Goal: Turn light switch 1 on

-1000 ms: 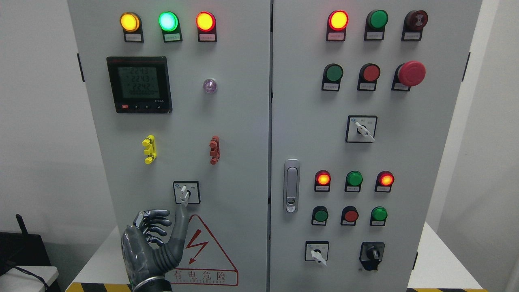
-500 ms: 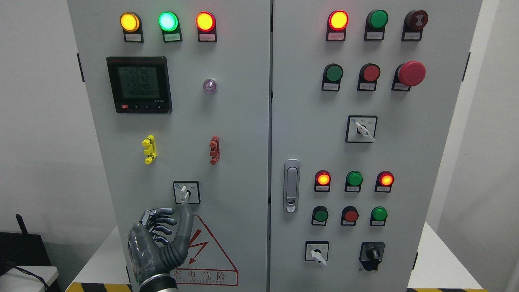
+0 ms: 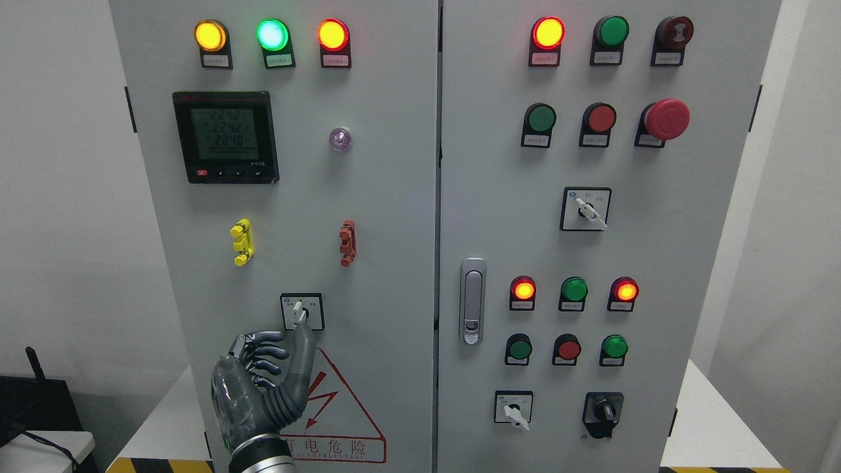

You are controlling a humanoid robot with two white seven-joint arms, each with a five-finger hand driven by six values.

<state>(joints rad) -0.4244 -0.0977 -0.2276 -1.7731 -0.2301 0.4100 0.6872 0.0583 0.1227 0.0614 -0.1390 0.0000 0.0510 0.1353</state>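
Grey metal cabinet (image 3: 368, 197) fills the head view, its left door carrying the small rotary switch (image 3: 301, 311) low down, above the red warning triangle (image 3: 335, 407). The switch's white lever runs slightly off vertical, its lower end pointing down toward the left hand (image 3: 263, 387). That hand rises from the bottom edge left of the middle, holding nothing: four fingers curl loosely while the thumb (image 3: 301, 358) stretches upward, its tip touching or just under the lever's lower end. So the switch lies directly above the thumb, slightly right of the palm. No right hand shows, making the left the only one placed to nudge the lever sideways.
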